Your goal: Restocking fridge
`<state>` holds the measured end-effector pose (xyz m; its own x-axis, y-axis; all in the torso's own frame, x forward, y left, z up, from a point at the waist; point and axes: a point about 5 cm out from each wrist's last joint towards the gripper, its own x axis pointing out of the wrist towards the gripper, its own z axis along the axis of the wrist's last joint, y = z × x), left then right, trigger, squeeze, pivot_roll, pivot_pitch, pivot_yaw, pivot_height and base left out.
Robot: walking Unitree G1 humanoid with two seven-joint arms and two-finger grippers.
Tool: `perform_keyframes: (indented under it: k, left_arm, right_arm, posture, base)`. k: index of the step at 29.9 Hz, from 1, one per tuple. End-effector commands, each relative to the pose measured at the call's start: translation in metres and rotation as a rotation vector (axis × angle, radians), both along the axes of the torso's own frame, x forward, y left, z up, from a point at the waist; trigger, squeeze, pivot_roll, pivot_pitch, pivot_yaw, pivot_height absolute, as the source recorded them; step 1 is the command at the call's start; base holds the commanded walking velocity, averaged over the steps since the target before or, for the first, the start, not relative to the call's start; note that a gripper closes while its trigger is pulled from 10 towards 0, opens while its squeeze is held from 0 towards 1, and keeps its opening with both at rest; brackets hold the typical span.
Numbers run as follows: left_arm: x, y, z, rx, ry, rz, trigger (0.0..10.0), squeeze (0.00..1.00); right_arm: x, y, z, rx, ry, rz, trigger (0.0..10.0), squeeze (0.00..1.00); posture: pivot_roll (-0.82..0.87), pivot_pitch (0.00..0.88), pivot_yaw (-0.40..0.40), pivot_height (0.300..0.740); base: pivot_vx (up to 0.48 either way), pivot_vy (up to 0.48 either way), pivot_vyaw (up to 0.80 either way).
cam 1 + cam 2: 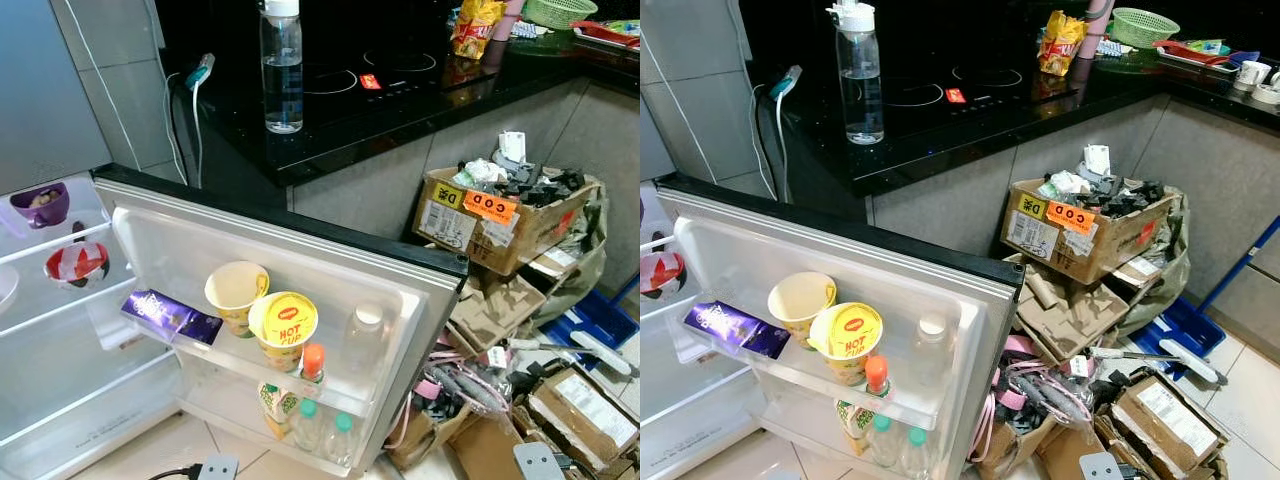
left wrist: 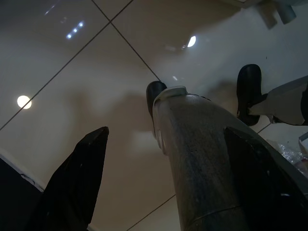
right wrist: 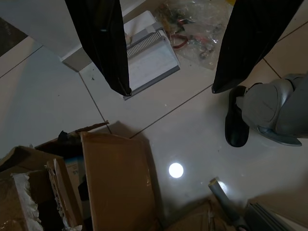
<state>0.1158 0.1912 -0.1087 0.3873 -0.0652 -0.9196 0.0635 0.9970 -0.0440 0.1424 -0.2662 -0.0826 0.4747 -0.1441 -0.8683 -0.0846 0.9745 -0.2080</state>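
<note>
fridge door (image 1: pixel 400 290) stands open. on its upper shelf: purple chocolate bar (image 1: pixel 170 317) at 9 o'clock, empty paper cup (image 1: pixel 236 294) beside it, hot cup noodle tub (image 1: pixel 283 328) touching the cup, clear bottle (image 1: pixel 365 335) at 3 o'clock. small bottles (image 1: pixel 320 425) in the lower shelf. water bottle (image 1: pixel 282 68) upright on the black counter (image 1: pixel 400 105) at 12 o'clock. cardboard boxes (image 1: pixel 500 215) piled at 3 o'clock. left end effector (image 2: pixel 163 183) and right end effector (image 3: pixel 168 57) hang over floor tiles, fingers spread, holding nothing
</note>
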Motion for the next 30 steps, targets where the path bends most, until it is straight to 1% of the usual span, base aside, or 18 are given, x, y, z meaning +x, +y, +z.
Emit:
perform_keyframes:
  k: [1,7,14,16,23,30]
  left_arm:
    - [-0.0169,-0.0123,-0.0061,-0.041,0.069,-0.024,10.0,0.00]
    - [-0.0170,-0.0132,-0.0061,-0.044,0.068,-0.036,10.0,0.00]
    - [-0.0160,-0.0115,-0.0058,-0.035,0.065,-0.029,10.0,0.00]
    - [-0.0160,-0.0113,-0.0057,-0.038,0.067,-0.032,10.0,0.00]
    - [-0.0170,-0.0078,-0.0058,-0.022,0.076,-0.034,10.0,0.00]
    - [-0.0172,-0.0056,-0.0054,-0.028,0.076,-0.043,10.0,0.00]
  right_arm:
    - [0.0017,-0.0019,0.0015,0.005,-0.012,-0.002,10.0,0.00]
    - [0.0059,0.0031,0.0021,0.057,-0.033,0.007,10.0,0.00]
    - [0.0094,0.0054,0.0029,0.064,-0.040,0.026,10.0,0.00]
    - [0.0093,0.0056,0.0028,0.065,-0.046,0.007,10.0,0.00]
    - [0.0048,0.0068,0.0005,0.066,-0.028,0.017,10.0,0.00]
    - [0.0019,0.0073,-0.0007,0.066,-0.021,0.015,10.0,0.00]
  posture:
    - [-0.09,0.000,-0.067,0.740]
    - [-0.09,0.000,-0.066,0.740]
    - [-0.08,0.000,-0.062,0.740]
    - [-0.08,0.000,-0.062,0.740]
    - [-0.08,0.000,-0.058,0.740]
    - [-0.08,0.000,-0.056,0.740]
  base:
    - [0.000,0.000,0.00]
    - [0.000,-0.441,0.07]
    - [0.000,-0.442,0.74]
    - [0.000,0.000,0.00]
    - [0.000,0.000,0.00]
    - [0.000,0.000,0.00]
